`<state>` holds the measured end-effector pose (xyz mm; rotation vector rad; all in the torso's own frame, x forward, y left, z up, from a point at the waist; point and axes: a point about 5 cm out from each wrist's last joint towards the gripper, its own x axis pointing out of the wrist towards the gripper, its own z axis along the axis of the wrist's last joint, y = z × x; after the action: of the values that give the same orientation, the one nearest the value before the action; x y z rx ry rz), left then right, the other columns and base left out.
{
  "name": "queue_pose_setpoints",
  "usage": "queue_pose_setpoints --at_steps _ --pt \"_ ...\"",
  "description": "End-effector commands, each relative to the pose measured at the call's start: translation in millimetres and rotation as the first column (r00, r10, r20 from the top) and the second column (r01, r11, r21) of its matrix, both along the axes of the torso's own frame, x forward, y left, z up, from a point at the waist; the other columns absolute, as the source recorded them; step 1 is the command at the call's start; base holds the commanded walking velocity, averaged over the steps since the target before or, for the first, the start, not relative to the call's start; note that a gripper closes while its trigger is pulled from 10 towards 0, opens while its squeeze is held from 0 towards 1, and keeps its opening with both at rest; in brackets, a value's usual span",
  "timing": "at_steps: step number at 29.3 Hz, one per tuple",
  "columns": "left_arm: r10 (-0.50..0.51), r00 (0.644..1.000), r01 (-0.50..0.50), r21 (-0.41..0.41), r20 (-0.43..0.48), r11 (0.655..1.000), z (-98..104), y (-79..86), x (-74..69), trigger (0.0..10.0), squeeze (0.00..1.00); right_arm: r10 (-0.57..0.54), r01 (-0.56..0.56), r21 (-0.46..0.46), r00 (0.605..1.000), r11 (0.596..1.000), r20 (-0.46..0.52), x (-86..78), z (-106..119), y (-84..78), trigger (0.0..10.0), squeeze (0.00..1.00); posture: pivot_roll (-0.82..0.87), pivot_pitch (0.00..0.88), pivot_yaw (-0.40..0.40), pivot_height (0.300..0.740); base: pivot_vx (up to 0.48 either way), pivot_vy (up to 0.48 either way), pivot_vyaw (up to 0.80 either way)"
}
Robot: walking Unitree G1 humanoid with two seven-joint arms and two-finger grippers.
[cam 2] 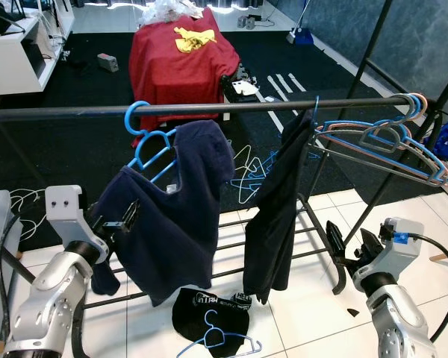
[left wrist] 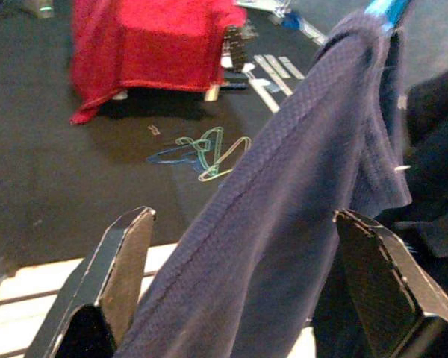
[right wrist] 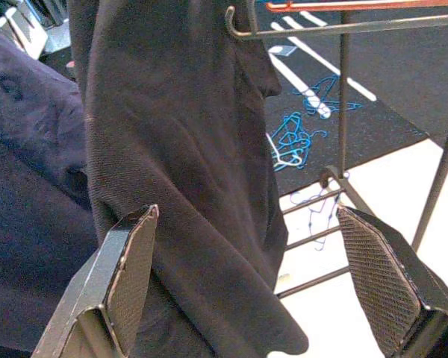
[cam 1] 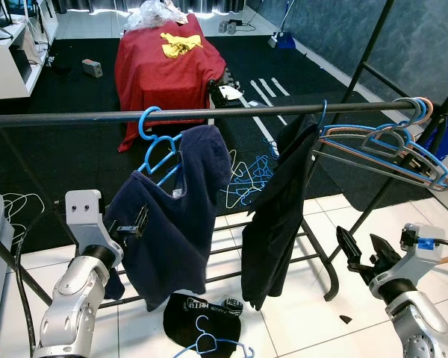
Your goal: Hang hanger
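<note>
Here, knit navy shirt (cam 1: 172, 216), blue plastic hanger (cam 1: 158, 149)

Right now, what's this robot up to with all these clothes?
It is hanging laundry on a black metal clothes rail. A navy blue shirt sits crookedly on a light blue plastic hanger hooked over the rail, and the left gripper has its fingers open around the shirt's edge. A black garment hangs beside it, with the right gripper open in front of it.
</note>
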<state>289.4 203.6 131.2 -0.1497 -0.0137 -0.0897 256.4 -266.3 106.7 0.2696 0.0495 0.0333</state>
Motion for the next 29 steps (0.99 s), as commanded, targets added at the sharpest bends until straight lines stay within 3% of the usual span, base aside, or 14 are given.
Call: queue_pose_setpoints --at_steps 1,5,6,8,10,11,13,15,17,18,20,22,27,29 --pt "-0.032 0.998 0.032 0.002 0.049 0.999 14.3 4.5 2.3 10.0 0.00 0.043 -0.043 -0.008 0.999 0.999 -0.018 -2.1 -4.2 5.4 10.0 0.00 0.07 0.128 -0.081 0.740 0.000 0.000 0.00" --pt "-0.163 0.966 0.170 -0.015 0.200 0.985 58.6 14.5 6.3 10.0 0.00 0.086 -0.086 -0.010 0.996 0.996 -0.016 -1.1 -6.6 12.3 10.0 0.00 0.07 0.133 -0.085 0.740 0.000 0.000 0.00" --pt "-0.163 0.966 0.170 -0.015 0.200 0.985 58.6 14.5 6.3 10.0 0.00 0.086 -0.086 -0.010 0.996 0.996 -0.016 -1.1 -6.6 12.3 10.0 0.00 0.07 0.133 -0.085 0.740 0.000 0.000 0.00" --pt "-0.254 0.929 0.261 0.010 0.270 0.965 85.0 17.4 3.9 10.0 0.00 0.094 -0.094 -0.011 0.996 0.996 -0.013 -0.5 -5.7 13.0 10.0 0.00 0.07 0.135 -0.086 0.740 0.000 0.000 0.00" --pt "-0.254 0.929 0.261 0.010 0.270 0.965 85.0 17.4 3.9 10.0 0.00 0.094 -0.094 -0.011 0.996 0.996 -0.013 -0.5 -5.7 13.0 10.0 0.00 0.07 0.135 -0.086 0.740 0.000 0.000 0.00" --pt "-0.304 0.904 0.309 0.033 0.301 0.951 98.9 18.4 1.6 10.0 0.00 0.097 -0.097 -0.012 0.995 0.995 -0.012 -0.3 -5.3 13.0 10.0 0.00 0.07 0.137 -0.088 0.740 0.000 0.000 0.00" --pt "-0.304 0.904 0.309 0.033 0.301 0.951 98.9 18.4 1.6 10.0 0.00 0.097 -0.097 -0.012 0.995 0.995 -0.012 -0.3 -5.3 13.0 10.0 0.00 0.07 0.137 -0.088 0.740 0.000 0.000 0.00" --pt "-0.474 0.834 0.463 0.109 0.282 0.880 106.9 4.7 -7.9 10.0 0.00 0.116 -0.117 -0.018 0.993 0.993 -0.017 0.6 -5.6 16.4 10.0 0.00 0.07 0.139 -0.088 0.740 0.000 0.000 0.00" --pt "-0.474 0.834 0.463 0.109 0.282 0.880 106.9 4.7 -7.9 10.0 0.00 0.116 -0.117 -0.018 0.993 0.993 -0.017 0.6 -5.6 16.4 10.0 0.00 0.07 0.139 -0.088 0.740 0.000 0.000 0.00" --pt "-0.551 0.800 0.534 0.136 0.238 0.834 100.3 -7.6 -12.9 10.0 0.00 0.127 -0.127 -0.025 0.992 0.992 -0.020 1.3 -5.4 18.6 10.0 0.00 0.07 0.143 -0.086 0.740 0.000 0.000 0.00" --pt "-0.581 0.790 0.560 0.156 0.195 0.814 91.0 -17.7 -14.3 10.0 0.00 0.135 -0.136 -0.034 0.991 0.990 -0.022 2.2 -4.8 20.7 10.0 0.00 0.07 0.143 -0.085 0.740 0.000 0.000 0.00" --pt "-0.581 0.790 0.560 0.156 0.195 0.814 91.0 -17.7 -14.3 10.0 0.00 0.135 -0.136 -0.034 0.991 0.990 -0.022 2.2 -4.8 20.7 10.0 0.00 0.07 0.143 -0.085 0.740 0.000 0.000 0.00" --pt "-0.441 0.887 0.413 0.198 0.133 0.889 70.4 -26.6 4.5 10.0 0.00 0.159 -0.158 -0.047 0.987 0.986 0.003 7.9 3.7 27.0 10.0 0.00 0.07 0.146 -0.083 0.740 0.000 0.000 0.00" --pt "-0.421 0.898 0.391 0.206 0.126 0.897 70.1 -26.2 7.3 10.0 0.00 0.162 -0.162 -0.046 0.987 0.986 0.008 8.8 4.9 28.0 10.0 0.00 0.07 0.146 -0.083 0.740 0.000 0.000 0.00"
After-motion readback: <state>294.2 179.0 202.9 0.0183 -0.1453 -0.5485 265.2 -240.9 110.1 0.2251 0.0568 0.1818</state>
